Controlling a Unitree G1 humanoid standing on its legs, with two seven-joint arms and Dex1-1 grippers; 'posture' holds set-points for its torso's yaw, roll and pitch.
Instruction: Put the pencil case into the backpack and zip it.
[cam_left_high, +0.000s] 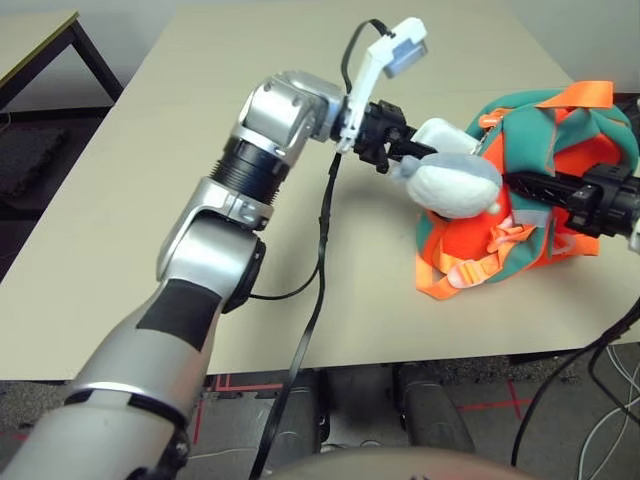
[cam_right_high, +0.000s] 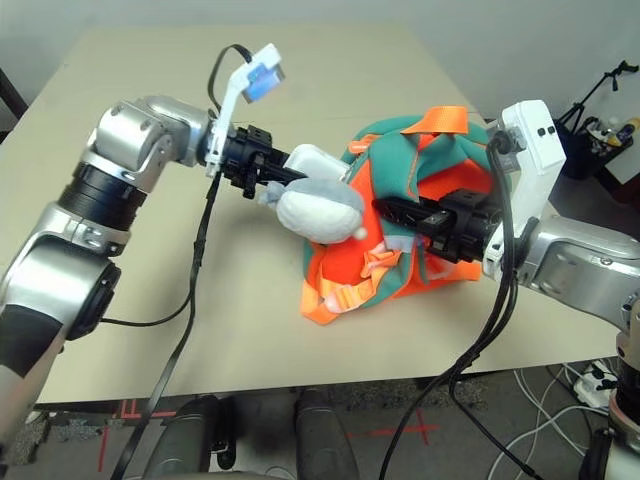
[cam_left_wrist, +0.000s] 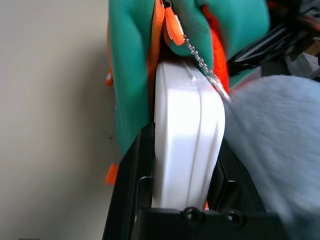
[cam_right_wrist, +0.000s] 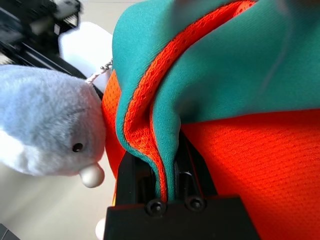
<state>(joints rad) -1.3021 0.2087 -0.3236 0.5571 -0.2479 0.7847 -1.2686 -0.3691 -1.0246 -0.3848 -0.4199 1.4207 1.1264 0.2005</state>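
Note:
My left gripper (cam_left_high: 408, 150) is shut on the white pencil case (cam_left_high: 445, 135), gripping its near end by the flat sides. In the left wrist view the pencil case (cam_left_wrist: 187, 135) sits on edge between the black fingers (cam_left_wrist: 131, 185), its far end at the backpack's orange zipper opening. The teal and orange backpack (cam_right_high: 420, 160) lies crumpled at the table's right side. Its grey-white plush toy (cam_right_high: 315, 210) hangs on a chain just below the case. My right gripper (cam_right_high: 395, 210) is shut on a fold of the backpack's teal and orange fabric (cam_right_wrist: 150, 140) at the opening's edge.
The beige table (cam_left_high: 150, 150) has free room to the left of the backpack and behind it. Black cables (cam_left_high: 318, 260) hang from the left wrist across the table's front edge. Another table (cam_left_high: 30, 40) stands at the far left.

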